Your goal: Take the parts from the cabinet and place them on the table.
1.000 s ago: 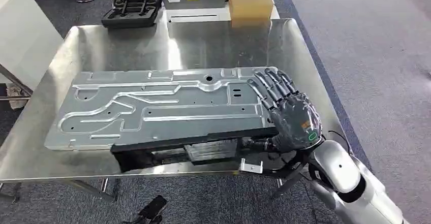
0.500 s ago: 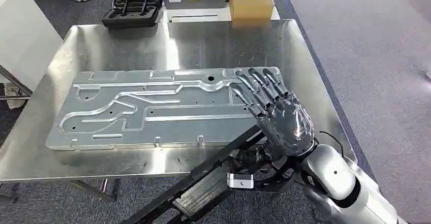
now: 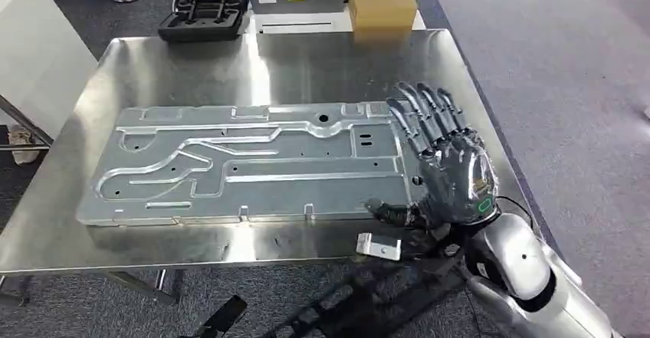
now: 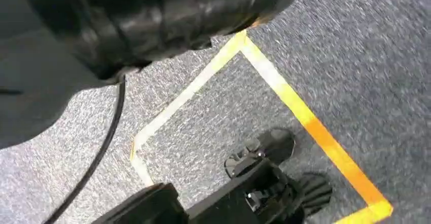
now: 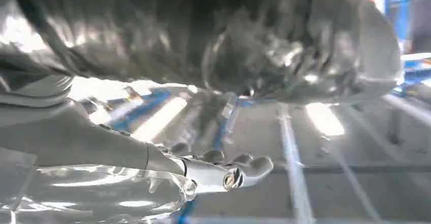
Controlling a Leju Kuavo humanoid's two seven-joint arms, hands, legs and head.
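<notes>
Steel worktop (image 3: 192, 62), bright and reflective, carries a large stamped metal panel (image 3: 245, 165) lying flat along its near edge, its long side running left to right and its raised channels facing up. The right hand (image 3: 444, 162) hangs over the panel's right end near the worktop's right edge, palm down, released, with its fingers (image 3: 421, 116) spread and extended toward the far side, grasping nothing; whether they touch the panel cannot be told. Its thumb (image 3: 387, 211) reaches along the panel's near right corner. At the far edge of the worktop sit a black moulded case (image 3: 203, 8) toward the left and a tan cardboard box (image 3: 383, 2) toward the right. The left wrist view looks down at grey carpet (image 4: 356, 46) marked with yellow tape (image 4: 284, 89); the left hand's state cannot be told.
</notes>
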